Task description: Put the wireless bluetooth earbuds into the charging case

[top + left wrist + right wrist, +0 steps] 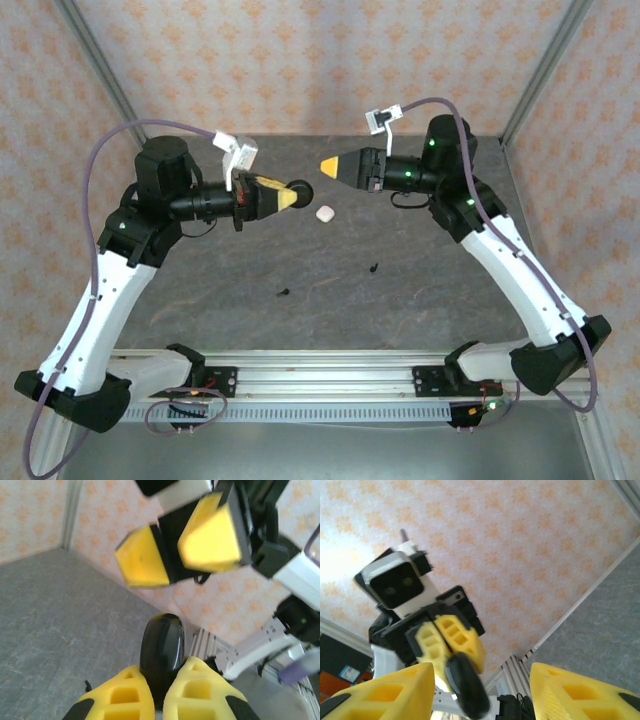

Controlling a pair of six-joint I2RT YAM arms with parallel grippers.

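Note:
A glossy black charging case [161, 650] is held up in the air, and my left gripper [162, 672] is shut on its lower end. From above, that case [299, 193] sticks out of the left gripper [286, 197] toward the right gripper [328, 166]. My right gripper [480, 680] faces it with its jaws standing apart and nothing between the pads. The case [467, 690] hangs just in front of it. Two tiny black earbuds [374, 267] [282, 292] lie on the grey table. A small white charging case [325, 213] rests on the table below the two grippers.
The grey tabletop [420, 290] is bounded by patterned walls behind and at the sides, with metal corner posts [545, 70]. An aluminium rail [330, 365] with both arm bases runs along the near edge.

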